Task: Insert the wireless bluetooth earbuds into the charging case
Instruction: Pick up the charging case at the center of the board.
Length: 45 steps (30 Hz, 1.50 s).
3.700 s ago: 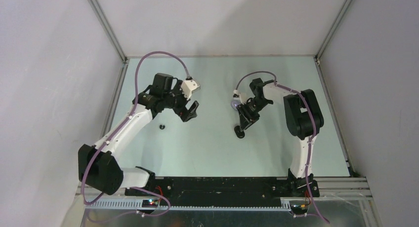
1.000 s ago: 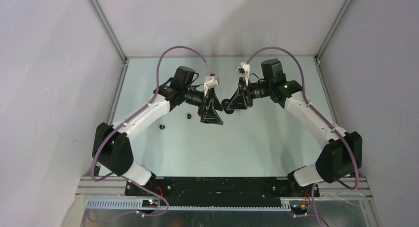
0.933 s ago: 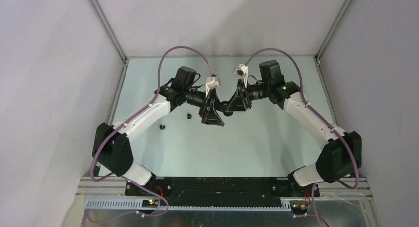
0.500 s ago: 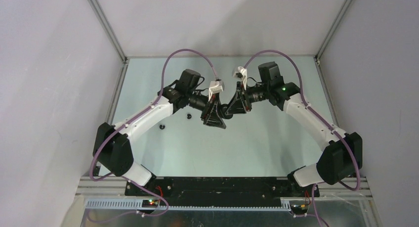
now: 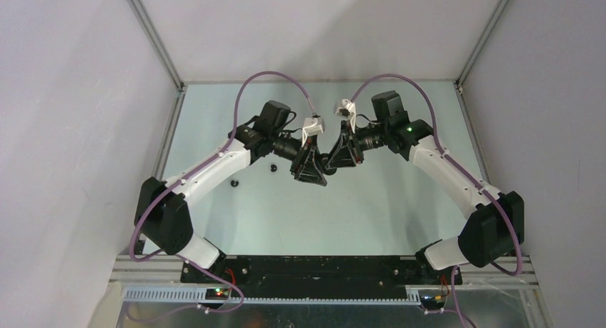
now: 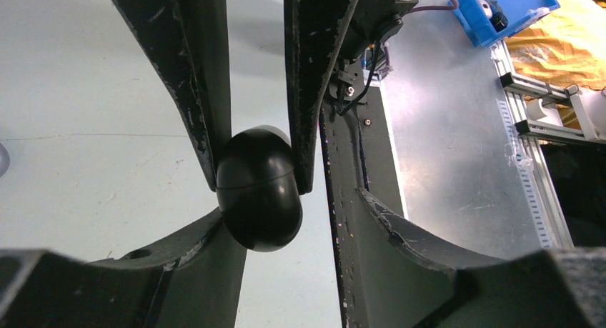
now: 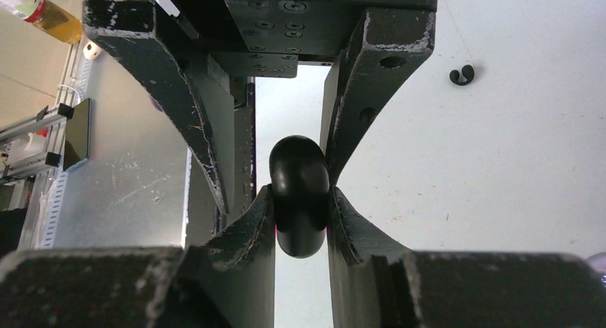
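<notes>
The charging case (image 6: 257,192) is a glossy black egg shape held above the table's middle (image 5: 328,159). My right gripper (image 7: 300,196) is shut on it, one finger on each narrow side. My left gripper (image 6: 282,208) has come in from the opposite side and straddles the case. Its left finger touches the case and a gap shows at its right finger (image 6: 371,228), so it stands open. Two black earbuds (image 5: 272,167) (image 5: 234,183) lie on the table left of the grippers, and one shows in the right wrist view (image 7: 462,75). No purple earbud is clearly in view.
A pale purple rounded shape peeks in at the frame edge (image 6: 2,160) (image 7: 597,261) on the table below the grippers. Grey walls with metal posts (image 5: 154,38) enclose the pale green table (image 5: 400,214). The arm bases stand at the near rail (image 5: 321,271).
My left gripper has moved right up to the case and its jaws have narrowed around it. The right gripper has closed on the case and risen well up from the table.
</notes>
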{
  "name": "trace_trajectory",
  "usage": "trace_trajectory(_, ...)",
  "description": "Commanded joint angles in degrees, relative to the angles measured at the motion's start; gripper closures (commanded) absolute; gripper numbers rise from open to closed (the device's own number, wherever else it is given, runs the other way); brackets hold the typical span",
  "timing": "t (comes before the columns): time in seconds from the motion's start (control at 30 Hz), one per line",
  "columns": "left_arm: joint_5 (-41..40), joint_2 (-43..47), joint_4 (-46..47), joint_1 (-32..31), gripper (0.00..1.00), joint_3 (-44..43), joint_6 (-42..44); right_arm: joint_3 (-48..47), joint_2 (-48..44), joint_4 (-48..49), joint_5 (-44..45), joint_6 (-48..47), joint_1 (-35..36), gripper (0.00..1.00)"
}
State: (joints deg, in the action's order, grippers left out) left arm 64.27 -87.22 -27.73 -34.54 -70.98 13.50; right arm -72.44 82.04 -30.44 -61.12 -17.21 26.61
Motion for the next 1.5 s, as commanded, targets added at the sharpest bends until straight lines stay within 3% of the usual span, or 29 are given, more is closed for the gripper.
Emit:
trace_trajectory(0.0,1.00,0.00,0.22,-0.61,0.40,-2.65,-0.17,-0.42,-1.33,-0.85,-0.57,-2.13,0.59,0.88)
trace_trajectory(0.4,0.70,-0.23,0.75,-0.72,0.45,-2.66,-0.83,-0.42,-0.99,-1.12,-1.69,-2.04,0.87,0.88)
trace_trajectory(0.9,-0.12,-0.56,1.74,-0.70,0.45,-2.70,-2.30,-0.42,-0.80,-1.31,-1.39,-2.32,1.72,0.89)
trace_trajectory(1.17,-0.71,-0.77,2.00,-0.70,0.57,-3.15,-3.12,-0.42,-1.04,-1.49,-1.19,-2.69,2.22,0.89)
trace_trajectory(1.37,-0.99,-0.52,1.99,-0.70,0.79,-3.06,-3.17,-0.42,-1.09,-1.41,-1.15,-2.53,2.44,0.88)
trace_trajectory(1.47,-1.15,-0.42,1.97,-0.69,0.85,-3.03,-3.09,-0.42,-1.16,-1.33,-1.34,-2.48,2.43,0.85)
